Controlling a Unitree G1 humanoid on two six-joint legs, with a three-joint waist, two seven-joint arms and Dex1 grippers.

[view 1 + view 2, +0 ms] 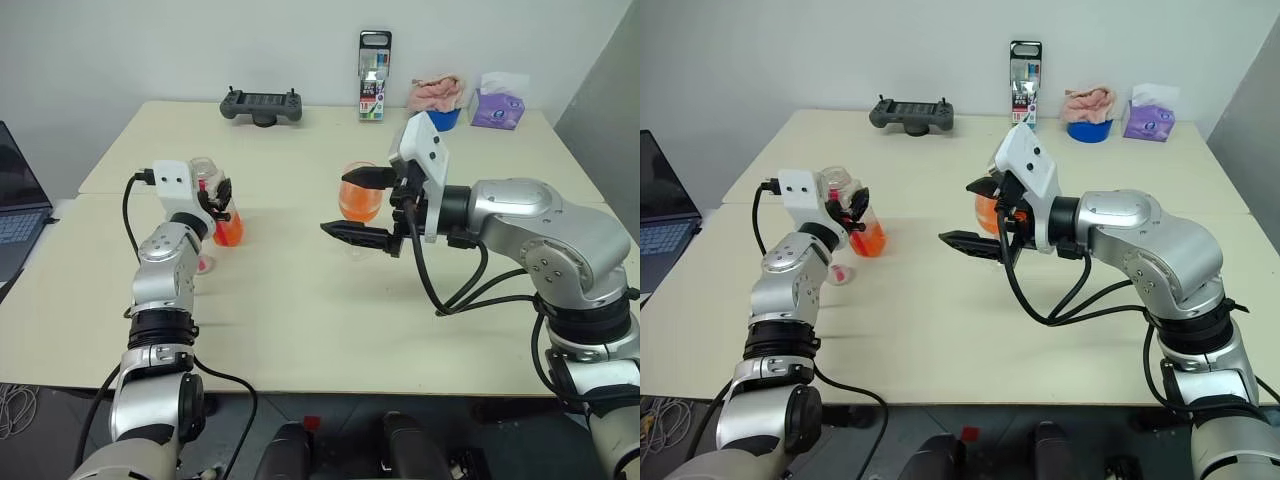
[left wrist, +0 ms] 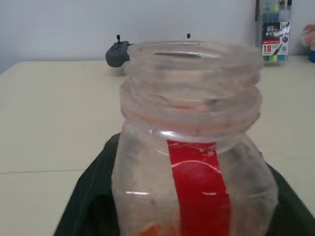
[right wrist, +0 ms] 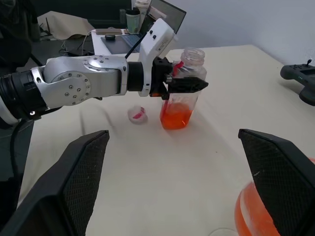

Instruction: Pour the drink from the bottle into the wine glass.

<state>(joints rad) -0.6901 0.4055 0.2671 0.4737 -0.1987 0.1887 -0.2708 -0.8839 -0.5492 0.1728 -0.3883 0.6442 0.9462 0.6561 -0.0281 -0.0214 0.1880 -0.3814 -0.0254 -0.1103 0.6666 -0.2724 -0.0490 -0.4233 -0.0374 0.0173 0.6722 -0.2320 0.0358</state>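
Bottle point(image 3: 179, 101) between left claw point(image 3: 184, 83) fingers.

Bare table point(image 1: 290, 290) lies between bottle point(image 1: 226, 222) and wine glass point(image 1: 361, 203).

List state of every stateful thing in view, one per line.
bottle: upright on table, uncapped, drink low inside, left gripper's fingers around it
cap: off, lying on table beside bottle
wine glass: upright, bowl holds orange drink
left gripper: around bottle; grip cannot tell
right gripper: open, fingers beside wine glass, not gripping
laptop: lid open
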